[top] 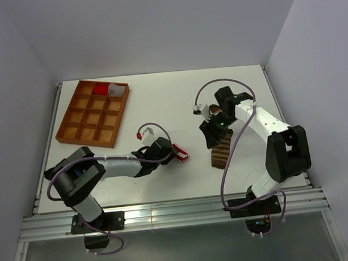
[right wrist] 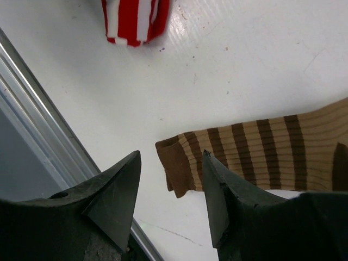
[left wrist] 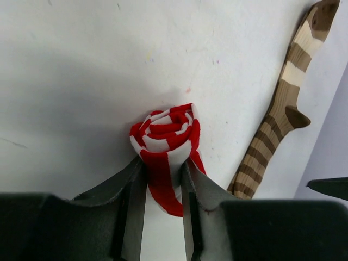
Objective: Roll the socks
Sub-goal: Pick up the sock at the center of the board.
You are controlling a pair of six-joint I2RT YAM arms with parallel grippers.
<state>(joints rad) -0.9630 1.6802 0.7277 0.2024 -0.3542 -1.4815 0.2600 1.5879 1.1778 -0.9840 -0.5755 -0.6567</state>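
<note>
The red-and-white striped sock (left wrist: 163,133) is rolled into a tight bundle on the white table, also visible in the top view (top: 182,155). My left gripper (left wrist: 163,174) is shut on its lower part, one finger on each side. The dark-brown-and-tan sock (right wrist: 255,149) lies flat and stretched out, to the right of the roll (top: 221,153) and in the left wrist view (left wrist: 277,117). My right gripper (right wrist: 171,171) is open and hovers over its dark brown end, with the fabric showing between the fingers; I see no contact.
A brown wooden tray (top: 92,115) with several compartments sits at the back left; two far compartments hold a red item and a greyish-white item (top: 103,89). The table's metal front rail (right wrist: 38,117) runs close to the brown sock's end. Side walls enclose the table.
</note>
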